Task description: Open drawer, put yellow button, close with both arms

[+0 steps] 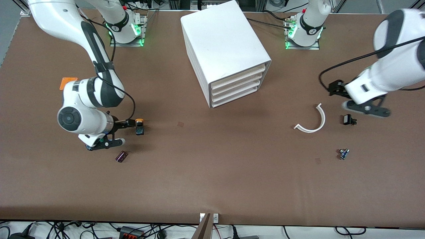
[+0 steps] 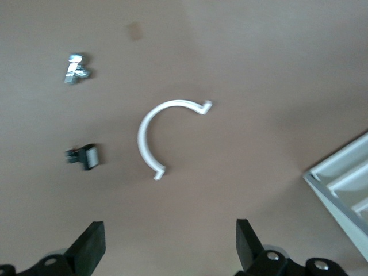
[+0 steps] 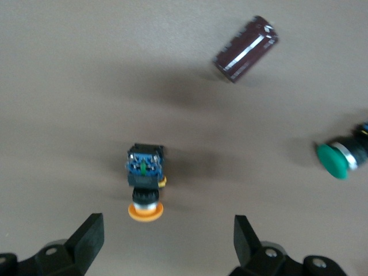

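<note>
Toward the right arm's end of the table: yellow button lying on its side on bare tabletop, dark maroon cylinder and green-capped button close by, right gripper over it, fingers spread wide, nothing held. Mid-table, white drawer cabinet, all drawers shut. Toward the left arm's end, white curved strip, small black part and small metal part below left gripper, fingers apart; no legible writing.

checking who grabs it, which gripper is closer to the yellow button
Right. The right gripper is open right beside the yellow button, which lies on the table. The left gripper is open at the left arm's end, above the white curved strip.
</note>
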`<state>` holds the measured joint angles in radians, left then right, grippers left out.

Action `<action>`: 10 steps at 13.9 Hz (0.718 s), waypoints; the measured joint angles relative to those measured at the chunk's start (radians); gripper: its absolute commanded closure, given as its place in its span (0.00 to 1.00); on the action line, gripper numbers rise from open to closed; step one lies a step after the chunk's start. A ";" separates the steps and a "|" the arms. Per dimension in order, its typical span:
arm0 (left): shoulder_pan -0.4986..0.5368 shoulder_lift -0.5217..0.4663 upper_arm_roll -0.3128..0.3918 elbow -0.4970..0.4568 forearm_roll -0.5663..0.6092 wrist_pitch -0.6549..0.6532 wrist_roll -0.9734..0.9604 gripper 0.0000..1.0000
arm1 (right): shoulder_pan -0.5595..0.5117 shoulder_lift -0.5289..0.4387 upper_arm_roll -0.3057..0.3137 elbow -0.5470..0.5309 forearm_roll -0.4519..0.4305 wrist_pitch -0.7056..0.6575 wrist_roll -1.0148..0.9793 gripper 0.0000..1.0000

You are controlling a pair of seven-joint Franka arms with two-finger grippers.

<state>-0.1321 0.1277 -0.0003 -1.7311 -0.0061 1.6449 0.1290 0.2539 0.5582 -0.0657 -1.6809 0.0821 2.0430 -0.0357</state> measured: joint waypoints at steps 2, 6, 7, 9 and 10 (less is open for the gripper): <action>-0.020 0.036 -0.004 0.000 -0.164 -0.016 0.003 0.00 | 0.022 0.041 0.000 0.000 0.000 0.048 0.001 0.00; -0.016 0.133 -0.001 -0.009 -0.535 -0.044 0.186 0.00 | 0.054 0.107 0.000 0.001 0.000 0.081 0.002 0.00; -0.015 0.168 0.000 -0.021 -0.635 -0.047 0.269 0.00 | 0.055 0.117 0.000 0.001 0.000 0.081 0.002 0.00; -0.015 0.235 -0.002 -0.065 -0.818 -0.055 0.414 0.06 | 0.055 0.125 -0.001 0.001 0.000 0.080 0.002 0.00; -0.016 0.260 -0.007 -0.095 -0.895 -0.060 0.478 0.10 | 0.054 0.127 -0.001 0.000 0.001 0.078 0.002 0.00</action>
<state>-0.1484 0.3874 -0.0070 -1.8261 -0.9011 1.5846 0.6069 0.3084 0.6855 -0.0664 -1.6805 0.0826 2.1208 -0.0337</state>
